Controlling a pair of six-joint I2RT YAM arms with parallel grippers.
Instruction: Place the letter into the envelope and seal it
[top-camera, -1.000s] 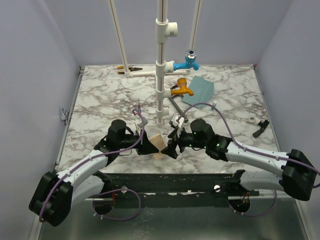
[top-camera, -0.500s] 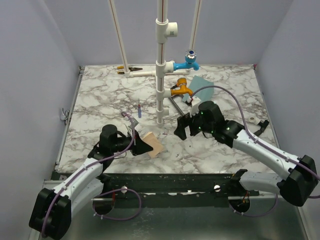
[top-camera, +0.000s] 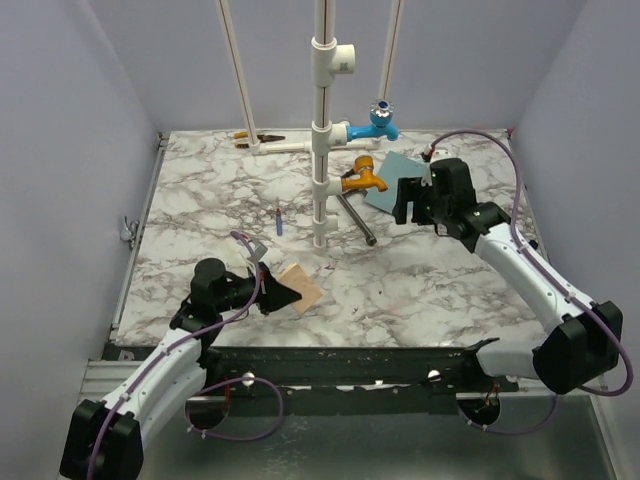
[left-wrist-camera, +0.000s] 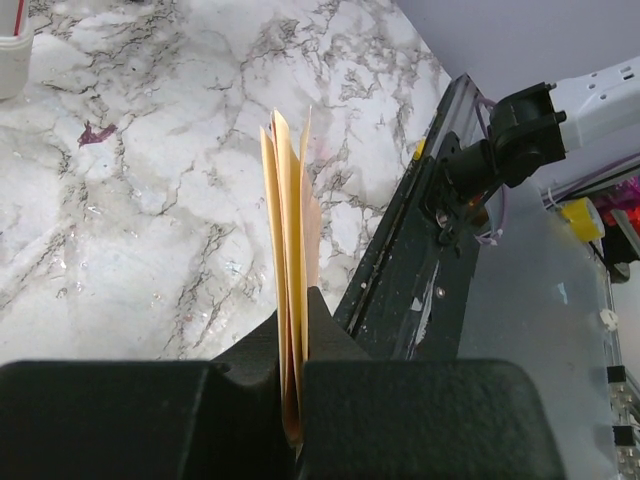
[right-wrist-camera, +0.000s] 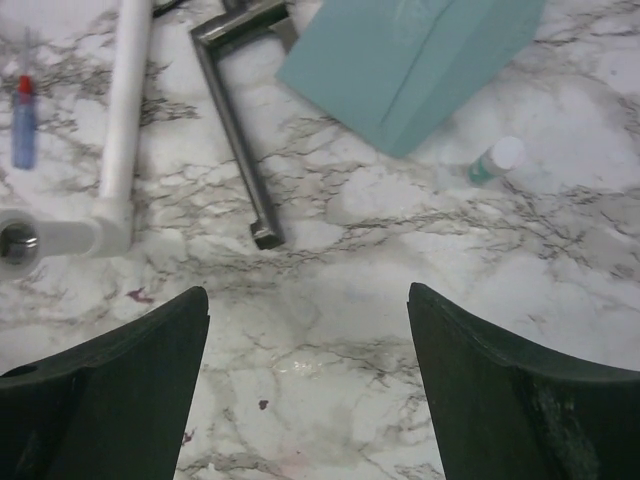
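With left jaws pinching the letter (left-wrist-camera: 288, 250) on edge in front of the pipe (top-camera: 321, 150), bring the spread, empty right jaws low to the envelope (right-wrist-camera: 420, 50) lying right of the pipe, catching its flap edge gently.

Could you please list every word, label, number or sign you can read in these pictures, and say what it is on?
None can be read. The letter and the envelope show plain faces, and the small white-capped tube beside the envelope is too small and blurred to show any label.
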